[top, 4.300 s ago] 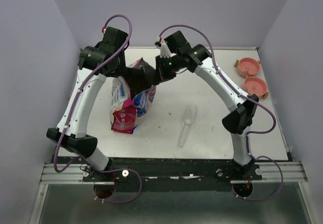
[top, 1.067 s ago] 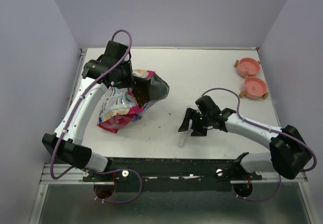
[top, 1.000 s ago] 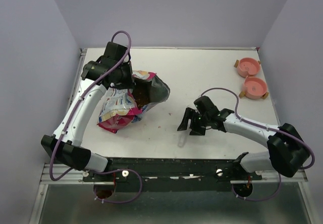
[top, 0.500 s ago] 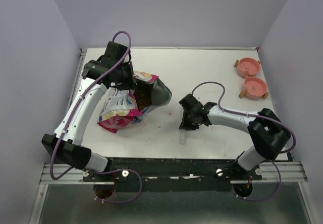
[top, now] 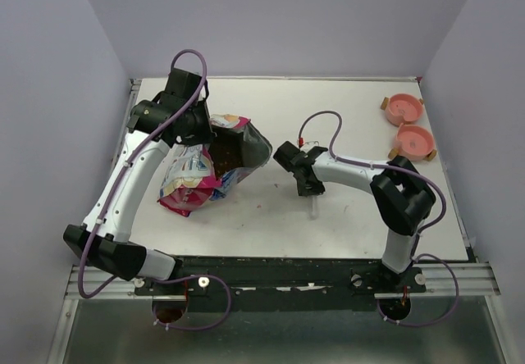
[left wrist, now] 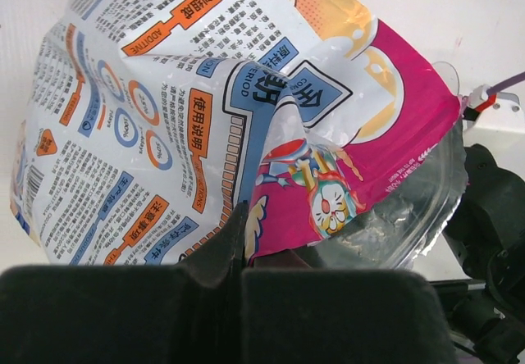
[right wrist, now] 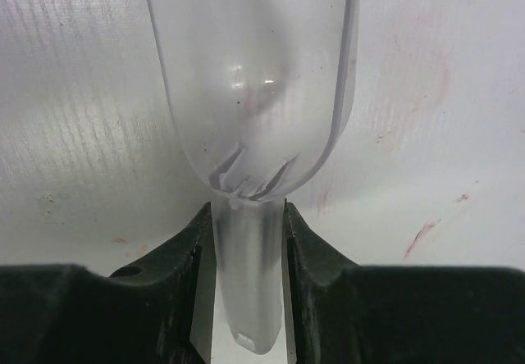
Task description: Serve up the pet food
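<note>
The pink-and-blue printed bag point(top: 190, 177) lies tilted on the table, its mouth open to the right. Dark brown pet food point(top: 227, 157) shows inside the mouth. My left gripper point(top: 210, 134) is shut on the bag's top edge and holds the mouth up; in the left wrist view the jaws point(left wrist: 243, 245) pinch the bag's point(left wrist: 164, 110) rim, and no pet food shows there. My right gripper point(top: 304, 180) is shut on the clear scoop's handle point(top: 314, 208), low over the table. In the right wrist view the gripper point(right wrist: 246, 214) grips the handle and the empty scoop bowl point(right wrist: 254, 77) lies ahead.
Two pink bowls point(top: 404, 107) point(top: 414, 141) stand at the far right of the white table point(top: 328, 110). A few crumbs point(top: 258, 202) lie between bag and scoop. Purple walls close in on the left, back and right.
The right arm left the bag, swung down to the scoop and shut on its handle; the scoop shifted. The left gripper tipped the bag over and kept its mouth open.
</note>
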Controlling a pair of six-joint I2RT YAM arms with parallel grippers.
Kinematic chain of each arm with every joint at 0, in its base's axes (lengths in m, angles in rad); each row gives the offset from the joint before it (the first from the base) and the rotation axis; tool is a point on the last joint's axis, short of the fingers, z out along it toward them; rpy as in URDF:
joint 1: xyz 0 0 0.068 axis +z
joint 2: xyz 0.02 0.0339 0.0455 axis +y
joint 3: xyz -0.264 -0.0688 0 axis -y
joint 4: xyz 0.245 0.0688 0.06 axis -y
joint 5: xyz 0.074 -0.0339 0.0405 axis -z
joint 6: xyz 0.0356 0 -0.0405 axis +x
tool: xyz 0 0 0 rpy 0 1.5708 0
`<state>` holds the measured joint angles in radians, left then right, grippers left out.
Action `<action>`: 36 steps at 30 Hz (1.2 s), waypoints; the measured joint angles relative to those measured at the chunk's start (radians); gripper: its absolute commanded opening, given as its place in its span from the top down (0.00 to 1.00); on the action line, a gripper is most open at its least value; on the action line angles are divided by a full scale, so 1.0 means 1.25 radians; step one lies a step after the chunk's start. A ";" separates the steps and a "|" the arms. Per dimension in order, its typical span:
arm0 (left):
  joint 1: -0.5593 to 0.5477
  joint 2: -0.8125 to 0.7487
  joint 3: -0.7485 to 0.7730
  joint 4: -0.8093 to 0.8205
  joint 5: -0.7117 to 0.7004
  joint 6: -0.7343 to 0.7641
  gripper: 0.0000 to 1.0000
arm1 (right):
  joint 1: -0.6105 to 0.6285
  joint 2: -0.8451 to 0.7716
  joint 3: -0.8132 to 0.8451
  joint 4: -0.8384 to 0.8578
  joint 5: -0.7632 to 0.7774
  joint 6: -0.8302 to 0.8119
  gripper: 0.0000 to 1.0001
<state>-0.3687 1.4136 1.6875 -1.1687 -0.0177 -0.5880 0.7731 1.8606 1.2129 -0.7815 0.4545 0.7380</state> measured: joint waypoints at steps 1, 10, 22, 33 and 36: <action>0.000 -0.007 -0.005 0.002 -0.012 -0.004 1.00 | 0.000 -0.002 -0.004 0.005 0.000 -0.006 0.72; 0.020 -0.068 -0.060 0.017 -0.034 -0.028 1.00 | 0.000 -0.029 -0.045 0.062 -0.029 -0.047 0.53; 0.070 -0.069 -0.056 0.028 -0.036 -0.039 1.00 | -0.002 -0.113 -0.150 0.201 -0.163 -0.090 0.25; 0.074 -0.072 -0.064 0.038 -0.036 -0.039 1.00 | -0.002 -0.224 -0.280 0.332 -0.202 -0.089 0.20; 0.074 -0.079 -0.074 0.046 -0.036 -0.039 1.00 | 0.000 -0.224 -0.293 0.368 -0.204 -0.090 0.25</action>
<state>-0.2768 1.3144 1.5955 -1.1110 -0.0624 -0.6365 0.7734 1.5806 0.8467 -0.3214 0.2001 0.6258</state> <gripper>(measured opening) 0.010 0.789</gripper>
